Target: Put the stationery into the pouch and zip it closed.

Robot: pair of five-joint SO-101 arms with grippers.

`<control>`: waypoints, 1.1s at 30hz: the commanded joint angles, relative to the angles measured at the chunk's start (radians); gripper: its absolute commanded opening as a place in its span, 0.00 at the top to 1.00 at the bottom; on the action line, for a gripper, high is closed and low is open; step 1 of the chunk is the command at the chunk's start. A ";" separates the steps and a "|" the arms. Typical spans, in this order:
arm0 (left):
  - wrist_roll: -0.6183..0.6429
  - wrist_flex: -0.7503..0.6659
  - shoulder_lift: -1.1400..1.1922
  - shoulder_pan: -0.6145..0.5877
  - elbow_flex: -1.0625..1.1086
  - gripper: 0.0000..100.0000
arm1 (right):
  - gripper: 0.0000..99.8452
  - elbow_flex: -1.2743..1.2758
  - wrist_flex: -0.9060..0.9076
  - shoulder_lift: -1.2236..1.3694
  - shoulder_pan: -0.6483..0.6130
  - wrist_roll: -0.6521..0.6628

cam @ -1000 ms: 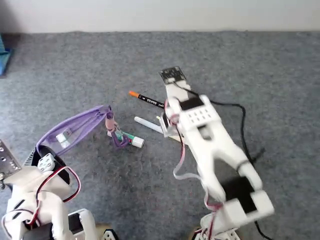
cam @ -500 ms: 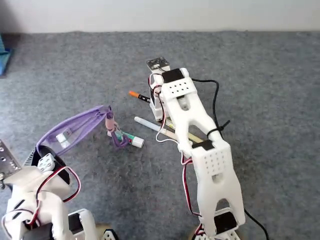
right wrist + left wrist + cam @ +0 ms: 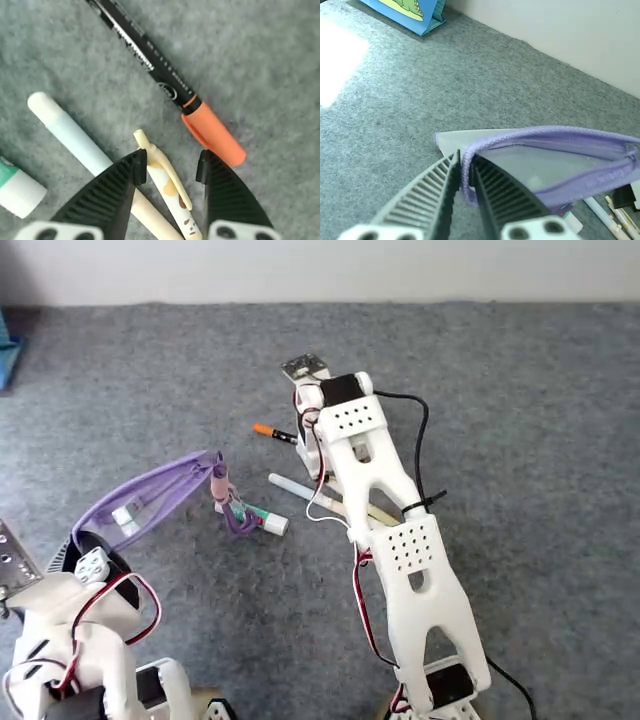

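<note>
Pouch [image 3: 545, 155] clamped at its zip edge in the left gripper [image 3: 464, 165], mouth hanging open above the carpet [image 3: 520, 390].
The right gripper [image 3: 172, 159] is set narrowly open astride the cream pen [image 3: 167, 192]; the pale pen [image 3: 70, 132] just beside it could be caught too, or the cream pen flicked away.

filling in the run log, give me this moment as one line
left jaws: shut on pouch rim | right jaws: open, straddling cream pen | pouch: unzipped
</note>
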 commanded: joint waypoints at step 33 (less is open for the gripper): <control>0.012 -0.018 0.006 -0.002 -0.018 0.99 | 0.99 0.196 0.047 -0.349 0.059 0.012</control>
